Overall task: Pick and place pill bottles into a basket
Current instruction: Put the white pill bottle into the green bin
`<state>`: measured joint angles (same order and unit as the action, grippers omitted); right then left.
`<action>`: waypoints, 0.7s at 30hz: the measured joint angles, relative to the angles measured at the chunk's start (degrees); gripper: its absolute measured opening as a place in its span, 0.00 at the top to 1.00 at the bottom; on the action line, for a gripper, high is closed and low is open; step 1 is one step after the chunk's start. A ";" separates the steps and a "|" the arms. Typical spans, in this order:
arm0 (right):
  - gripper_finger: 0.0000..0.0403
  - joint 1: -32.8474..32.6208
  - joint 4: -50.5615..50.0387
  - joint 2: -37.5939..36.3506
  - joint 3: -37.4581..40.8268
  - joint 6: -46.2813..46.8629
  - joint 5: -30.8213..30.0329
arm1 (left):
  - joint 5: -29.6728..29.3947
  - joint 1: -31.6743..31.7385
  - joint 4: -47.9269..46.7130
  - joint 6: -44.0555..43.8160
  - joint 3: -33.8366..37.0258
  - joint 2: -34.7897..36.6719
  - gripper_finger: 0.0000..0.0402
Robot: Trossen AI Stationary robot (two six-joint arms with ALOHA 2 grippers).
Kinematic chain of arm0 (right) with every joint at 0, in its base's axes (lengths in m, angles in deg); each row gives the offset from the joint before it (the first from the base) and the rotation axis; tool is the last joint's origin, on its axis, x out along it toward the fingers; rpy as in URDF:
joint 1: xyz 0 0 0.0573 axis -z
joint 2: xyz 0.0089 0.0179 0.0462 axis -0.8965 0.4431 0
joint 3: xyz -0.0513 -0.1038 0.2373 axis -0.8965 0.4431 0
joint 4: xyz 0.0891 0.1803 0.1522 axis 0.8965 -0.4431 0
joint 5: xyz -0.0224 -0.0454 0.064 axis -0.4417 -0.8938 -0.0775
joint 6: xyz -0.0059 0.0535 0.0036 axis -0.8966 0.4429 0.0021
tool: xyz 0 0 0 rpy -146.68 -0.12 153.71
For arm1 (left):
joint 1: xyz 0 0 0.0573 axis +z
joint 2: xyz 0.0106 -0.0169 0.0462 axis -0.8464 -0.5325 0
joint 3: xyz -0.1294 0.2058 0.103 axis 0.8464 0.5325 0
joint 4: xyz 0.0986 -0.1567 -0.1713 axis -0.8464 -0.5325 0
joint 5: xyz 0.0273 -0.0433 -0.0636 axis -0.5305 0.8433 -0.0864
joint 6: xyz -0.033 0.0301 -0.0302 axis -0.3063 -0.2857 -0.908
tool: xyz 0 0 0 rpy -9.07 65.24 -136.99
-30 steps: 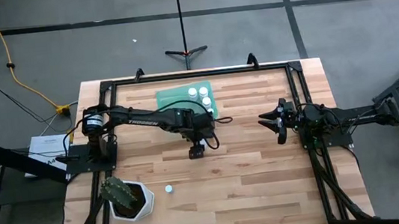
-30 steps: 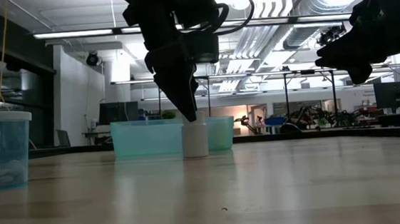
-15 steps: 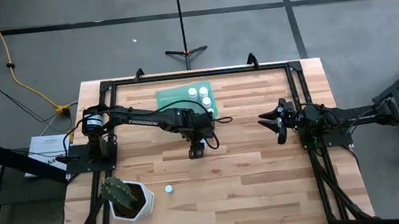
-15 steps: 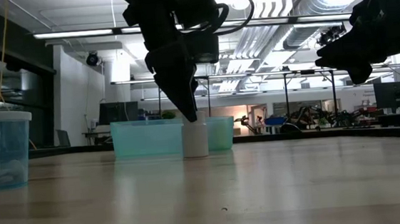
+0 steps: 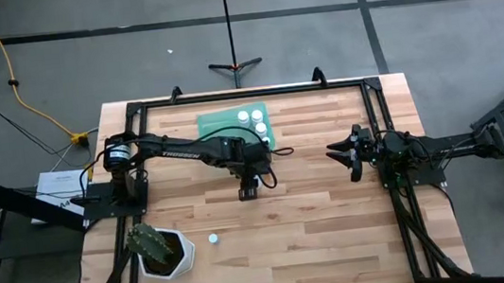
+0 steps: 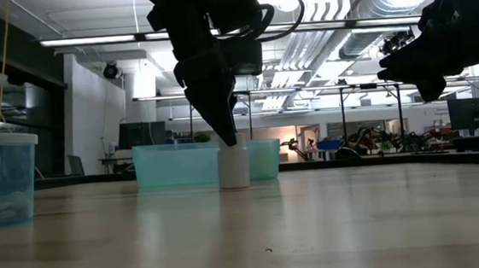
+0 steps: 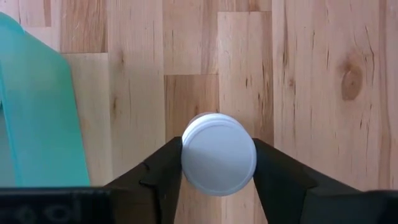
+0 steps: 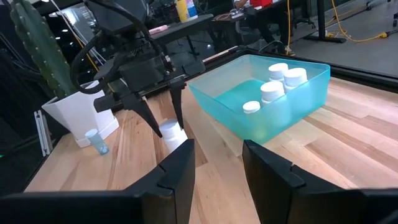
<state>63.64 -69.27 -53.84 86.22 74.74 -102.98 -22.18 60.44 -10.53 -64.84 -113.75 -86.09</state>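
Your left gripper [image 7: 217, 163] has just closed onto a pill bottle [image 7: 218, 153], at the basket's [image 5: 217, 126] six o'clock; lift comes next.

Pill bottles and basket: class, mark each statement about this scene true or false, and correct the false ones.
1. The left claw straddles a white-capped bottle standing on the table. True.
2. The basket is empty. False: it holds four bottles.
3. The right claw carries a bottle. False: it hangs empty, away from the basket.
4. A tinted bottle stands near the cactus pot. True.
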 joint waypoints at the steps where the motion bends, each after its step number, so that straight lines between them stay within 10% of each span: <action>1: 0.69 0.00 0.00 0.00 0.00 0.00 0.00 | 0.00 0.00 0.00 0.00 0.00 0.00 0.46; 21: 0.69 0.00 -0.02 0.00 0.00 -0.42 0.00 | -0.15 0.02 -13.23 2.28 -11.77 0.09 0.48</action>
<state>63.64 -69.29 -53.84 86.22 74.32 -102.98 -22.34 60.46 -23.77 -62.56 -125.52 -86.01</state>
